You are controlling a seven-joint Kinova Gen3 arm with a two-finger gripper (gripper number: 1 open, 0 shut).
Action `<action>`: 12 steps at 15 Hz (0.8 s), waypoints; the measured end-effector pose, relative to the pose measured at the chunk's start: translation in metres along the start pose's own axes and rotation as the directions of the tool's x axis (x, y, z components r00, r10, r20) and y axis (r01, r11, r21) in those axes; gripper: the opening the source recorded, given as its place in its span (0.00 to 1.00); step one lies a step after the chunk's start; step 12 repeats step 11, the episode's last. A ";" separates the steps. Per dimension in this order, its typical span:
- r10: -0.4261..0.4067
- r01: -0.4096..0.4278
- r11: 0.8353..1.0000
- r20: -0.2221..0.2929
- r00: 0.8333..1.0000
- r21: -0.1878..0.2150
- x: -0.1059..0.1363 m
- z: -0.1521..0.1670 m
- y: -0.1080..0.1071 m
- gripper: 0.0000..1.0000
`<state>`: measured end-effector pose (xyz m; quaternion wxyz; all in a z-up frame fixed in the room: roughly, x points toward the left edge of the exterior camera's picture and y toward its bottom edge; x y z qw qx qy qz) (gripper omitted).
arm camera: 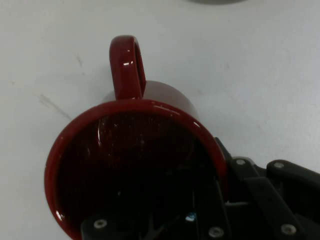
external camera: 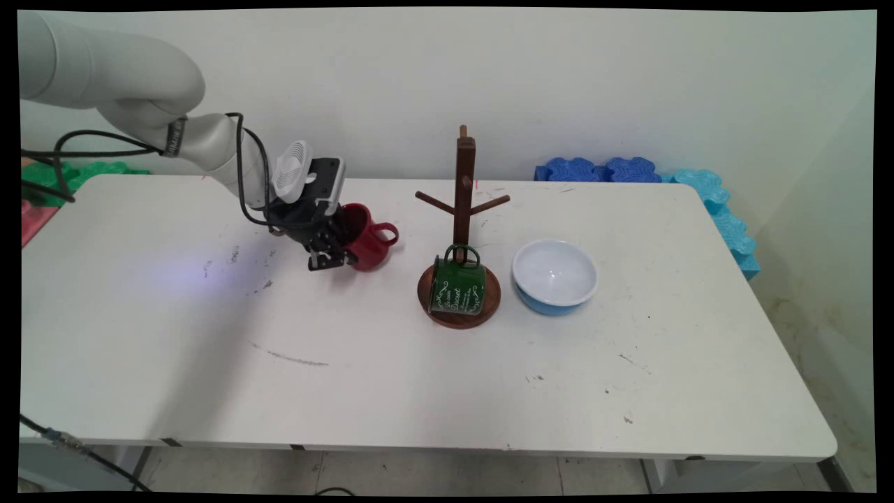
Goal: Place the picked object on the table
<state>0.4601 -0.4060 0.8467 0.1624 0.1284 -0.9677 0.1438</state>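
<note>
Where rim hides one finger — jaws clamped on red mug (external camera: 366, 237), tilted off table (external camera: 419, 377).

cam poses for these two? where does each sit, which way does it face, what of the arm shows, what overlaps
Main view: fixed above the table's near side, looking down across the white table to the wall; shows the arm's white links, cables and the gripper shut on the red mug, left of the mug tree with its green mug and a blue bowl.
Hand view: on the hand, looking along the gripper into the red mug's mouth; black linkage at the bottom.
Shared: red mug, gripper, table.
</note>
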 end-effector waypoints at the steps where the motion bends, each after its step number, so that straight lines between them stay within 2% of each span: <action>1: 0.000 0.000 1.000 0.001 1.000 0.000 0.000 0.000 0.000 0.00; 2: -0.001 0.001 1.000 0.001 1.000 0.000 0.000 0.001 -0.001 0.00; 3: -0.002 0.002 1.000 0.002 1.000 0.001 0.001 0.001 -0.002 1.00; 12: -0.002 0.002 1.000 0.000 1.000 0.013 0.002 0.002 -0.008 1.00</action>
